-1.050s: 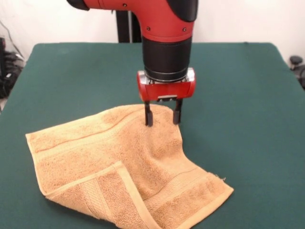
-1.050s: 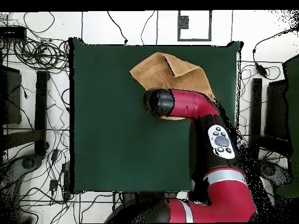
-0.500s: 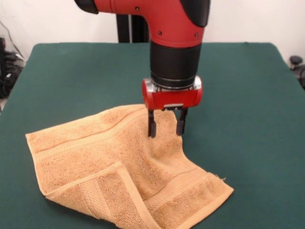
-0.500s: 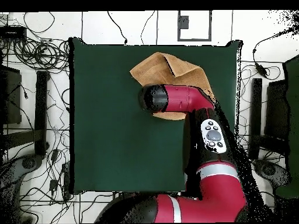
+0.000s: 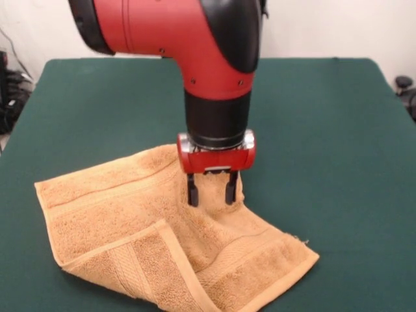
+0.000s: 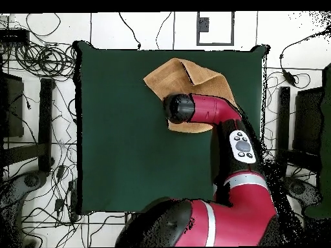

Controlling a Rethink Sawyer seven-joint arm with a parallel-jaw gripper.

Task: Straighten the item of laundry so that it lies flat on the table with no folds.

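While my red tool (image 5: 212, 195) hangs released over it, tan-orange terry towel (image 5: 123, 227) rumpled, near corner folded over, long axis across dark green cloth tabletop (image 5: 338, 143).

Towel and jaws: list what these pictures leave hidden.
- Overhead view: the arm covers the gripper and the towel under it.
- Front view: the towel's near corner is cut off by the bottom edge.
- Front view: the folded flap hides the cloth beneath.

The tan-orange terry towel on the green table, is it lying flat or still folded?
Still folded. The tan-orange terry towel has its near corner flap doubled over, hem showing, and the open gripper stands over its back right part.
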